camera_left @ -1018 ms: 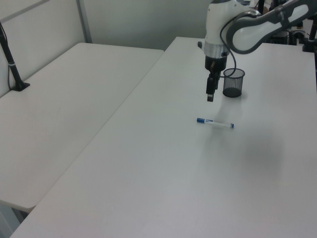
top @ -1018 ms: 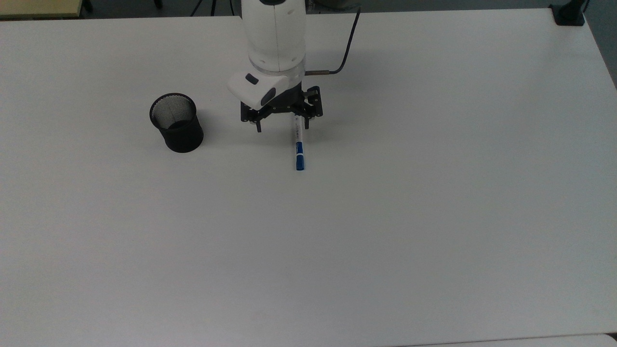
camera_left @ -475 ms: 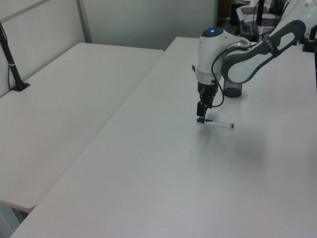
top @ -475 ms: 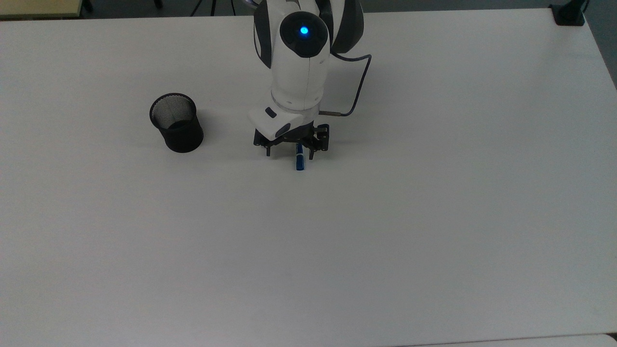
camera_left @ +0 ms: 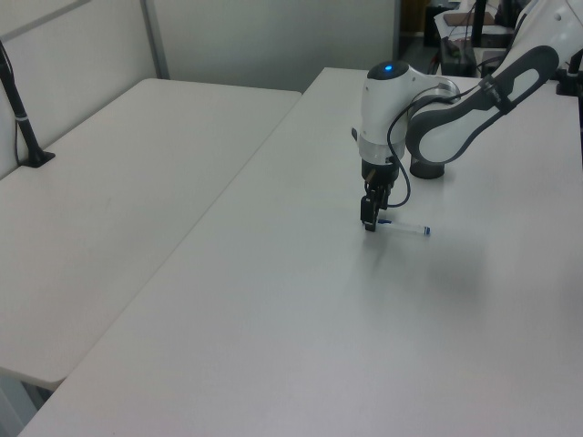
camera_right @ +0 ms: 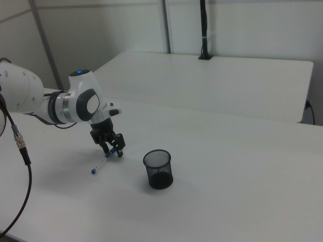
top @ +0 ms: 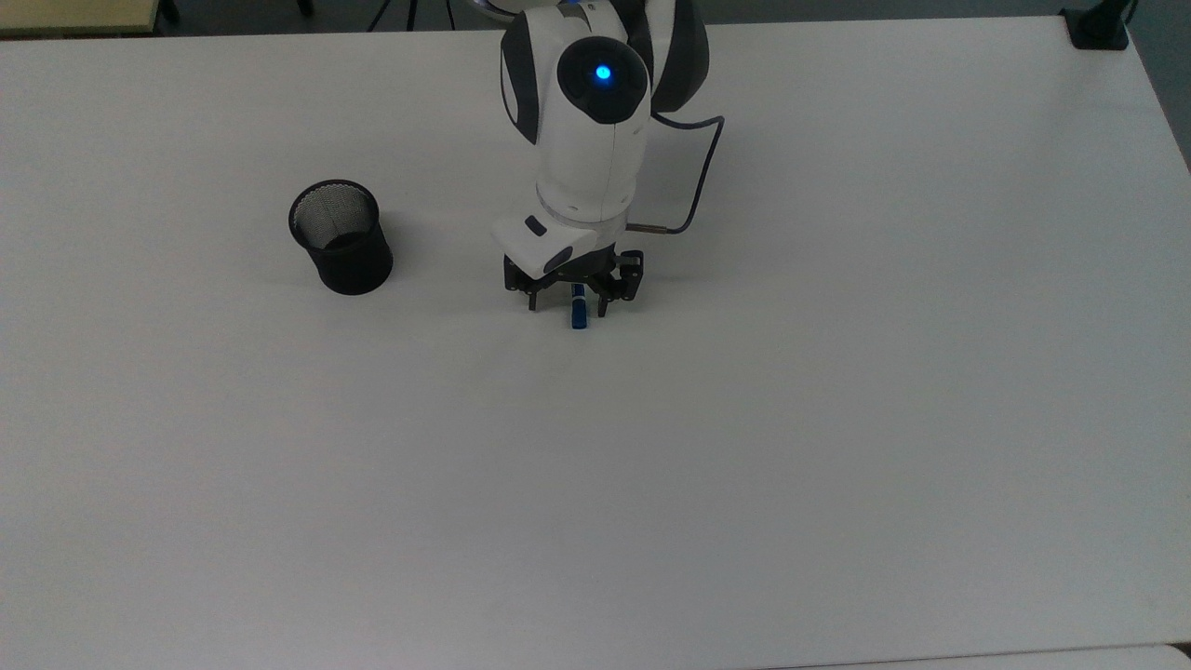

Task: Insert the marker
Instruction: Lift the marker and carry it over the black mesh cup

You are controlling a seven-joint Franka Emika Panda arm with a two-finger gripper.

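Top view: gripper (top: 577, 303) had dropped from above the barrel to the blue cap end of the marker (top: 579, 317), fingers spread either side, nothing gripped; marker flat on the table (top: 837, 419), mesh cup (top: 340, 236) well apart to the top view's left.
Left view: white barrel and far blue end of marker (camera_left: 405, 228) lay exposed beyond gripper (camera_left: 370, 222), hidden from above.
Right view: marker (camera_right: 101, 164) unlifted; grasp looked imminent, insertion not begun.
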